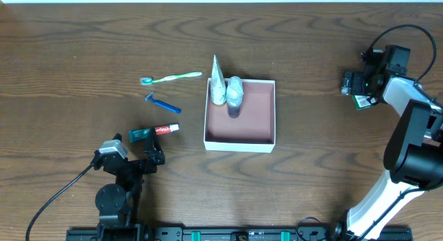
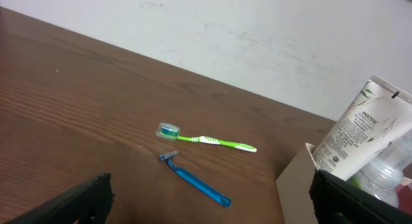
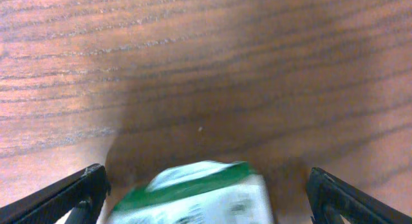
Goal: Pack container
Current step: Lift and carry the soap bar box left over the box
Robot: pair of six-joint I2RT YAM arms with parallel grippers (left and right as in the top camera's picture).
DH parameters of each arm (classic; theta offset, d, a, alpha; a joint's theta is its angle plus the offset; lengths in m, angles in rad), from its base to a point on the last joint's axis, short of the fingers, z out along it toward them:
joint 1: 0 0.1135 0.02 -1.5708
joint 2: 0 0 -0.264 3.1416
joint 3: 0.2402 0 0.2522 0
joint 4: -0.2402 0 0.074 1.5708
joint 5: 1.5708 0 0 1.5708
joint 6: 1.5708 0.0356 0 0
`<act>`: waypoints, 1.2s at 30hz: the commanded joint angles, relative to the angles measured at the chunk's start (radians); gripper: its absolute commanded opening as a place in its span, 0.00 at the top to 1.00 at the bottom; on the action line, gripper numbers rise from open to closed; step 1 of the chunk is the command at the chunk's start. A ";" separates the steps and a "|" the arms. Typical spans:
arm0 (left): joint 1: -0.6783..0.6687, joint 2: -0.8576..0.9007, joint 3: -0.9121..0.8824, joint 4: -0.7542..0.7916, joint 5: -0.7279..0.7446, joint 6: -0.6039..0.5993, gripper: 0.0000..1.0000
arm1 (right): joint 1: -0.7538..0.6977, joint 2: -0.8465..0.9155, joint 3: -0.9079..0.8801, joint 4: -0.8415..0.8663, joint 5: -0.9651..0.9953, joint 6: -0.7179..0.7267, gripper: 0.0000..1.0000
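Observation:
The container (image 1: 240,141) is a shallow white box with a pinkish-brown inside, at mid table. A white Pantene tube (image 1: 218,85) and a clear bottle (image 1: 234,94) stand in its far left corner. Left of it lie a green toothbrush (image 1: 171,77), a blue razor (image 1: 162,103) and a small red-and-green toothpaste tube (image 1: 156,132). My left gripper (image 1: 152,158) stands open just short of the toothpaste, holding nothing. The left wrist view shows the toothbrush (image 2: 206,140), the razor (image 2: 196,182) and the container's wall (image 2: 296,192). My right gripper (image 1: 353,88) is open at the far right, with a green-and-white packet (image 3: 199,195) between its fingers, apart from both.
The table's far edge meets a white wall (image 2: 257,37) behind the toothbrush. The right arm (image 1: 408,137) stands along the right side of the table. Bare wood (image 1: 311,165) lies between the container and the right arm.

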 commanded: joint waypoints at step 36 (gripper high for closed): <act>0.005 0.000 -0.018 -0.032 0.017 0.005 0.02 | 0.005 0.005 0.019 -0.300 -0.175 0.174 0.59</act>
